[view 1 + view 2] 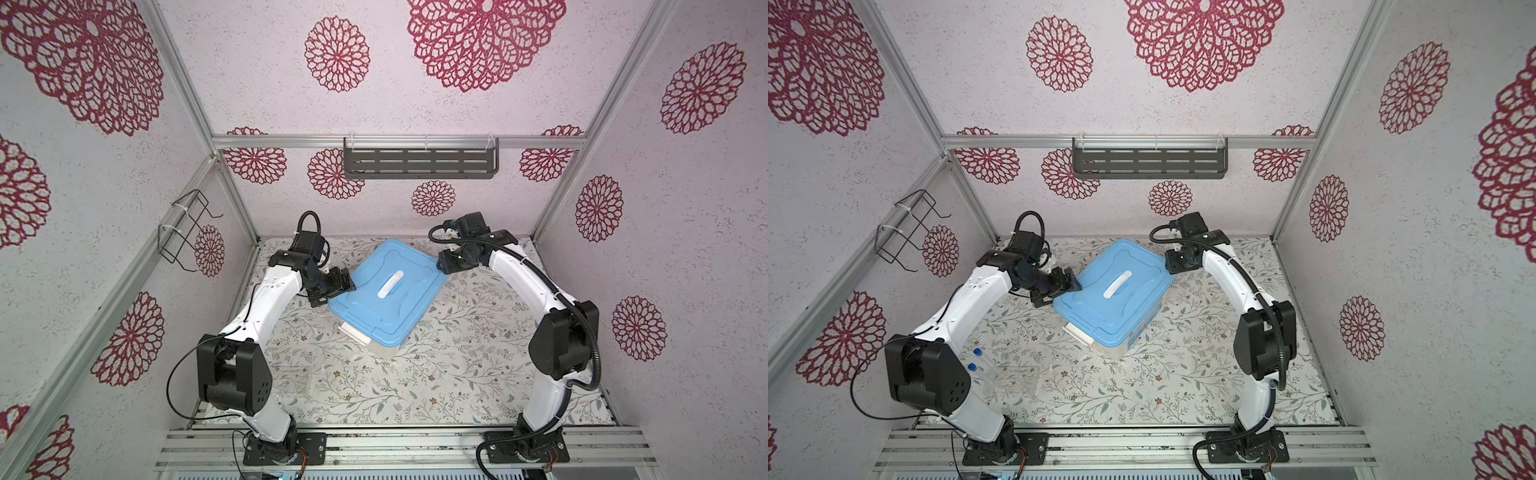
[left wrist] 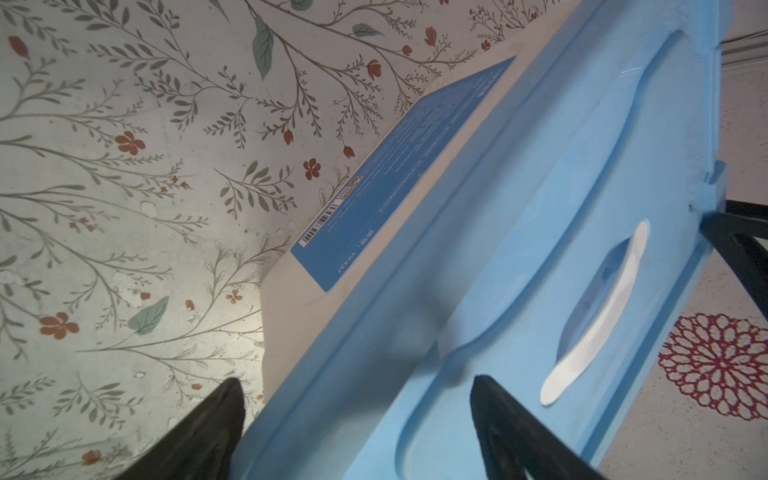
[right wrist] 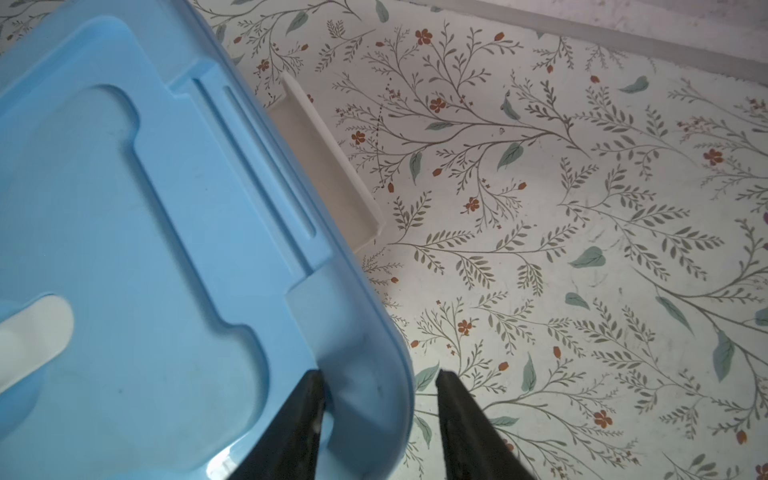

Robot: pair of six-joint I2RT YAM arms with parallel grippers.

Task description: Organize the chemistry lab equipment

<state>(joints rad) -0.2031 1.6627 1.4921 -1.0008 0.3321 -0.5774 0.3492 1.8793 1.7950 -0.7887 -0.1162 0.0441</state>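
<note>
A flat blue lid (image 1: 365, 299) (image 1: 1096, 299) with a white handle lies on the big white tub (image 1: 384, 351) in the middle of the mat. My left gripper (image 1: 347, 286) (image 2: 357, 380) is open at the lid's left edge, one finger over the lid top and one outside the rim. At the far right corner of the lid (image 3: 124, 208), my right gripper (image 1: 440, 266) (image 3: 378, 372) is open: one finger rests on top, the other stands clear of the rim. Two clear tubes with blue caps (image 1: 978, 352) stand in a clear rack (image 1: 1013, 374) beside the left arm's elbow.
A white latch flap (image 3: 332, 166) sticks out from the tub's end. A black wire basket (image 1: 187, 228) hangs on the left wall and a dark slotted shelf (image 1: 419, 160) on the back wall. Aluminium rails (image 1: 395, 440) run along the front edge.
</note>
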